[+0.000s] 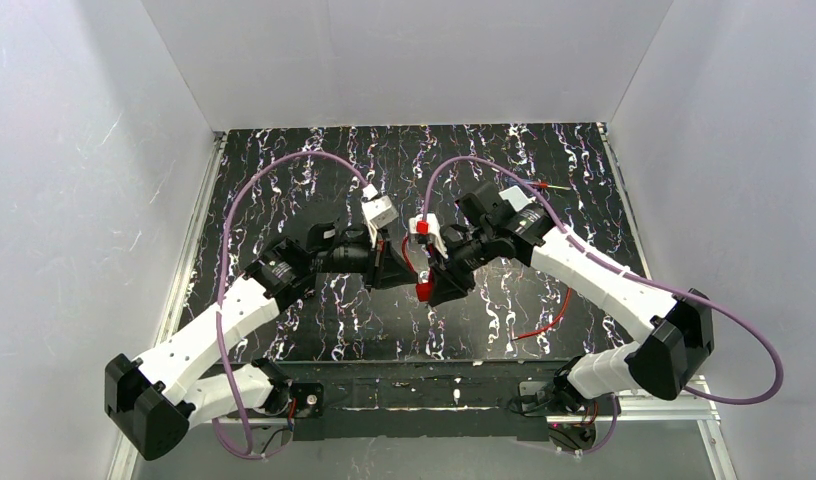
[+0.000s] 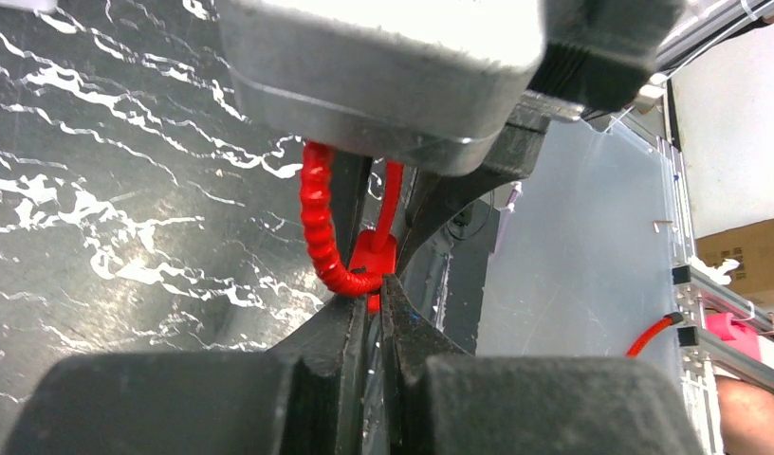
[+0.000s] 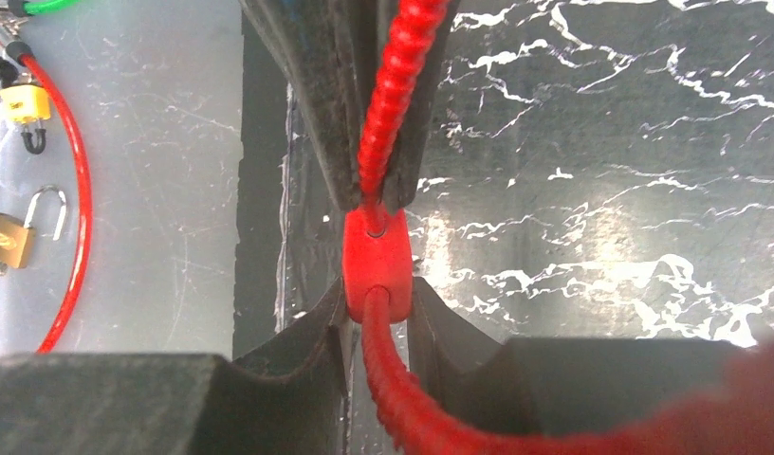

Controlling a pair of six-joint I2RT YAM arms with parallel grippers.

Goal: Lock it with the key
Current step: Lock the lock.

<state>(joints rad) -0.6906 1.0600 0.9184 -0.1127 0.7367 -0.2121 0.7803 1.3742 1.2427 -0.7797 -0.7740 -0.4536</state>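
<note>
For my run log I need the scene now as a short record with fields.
surface: black marbled table
left gripper: shut, tips at the red lock body; what it pinches is hidden
right gripper: clamped on the red lock body
red ribbed cable: curves out of the lock body
beside the table: brass padlock on a pale surface

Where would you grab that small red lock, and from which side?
Pinch the lock across its two flat sides, coming in square to the cable. Both legs of the ribbed cable leave the same end, so that is blocked, while the narrow block offers parallel faces. The right fingers flank it just so.
</note>
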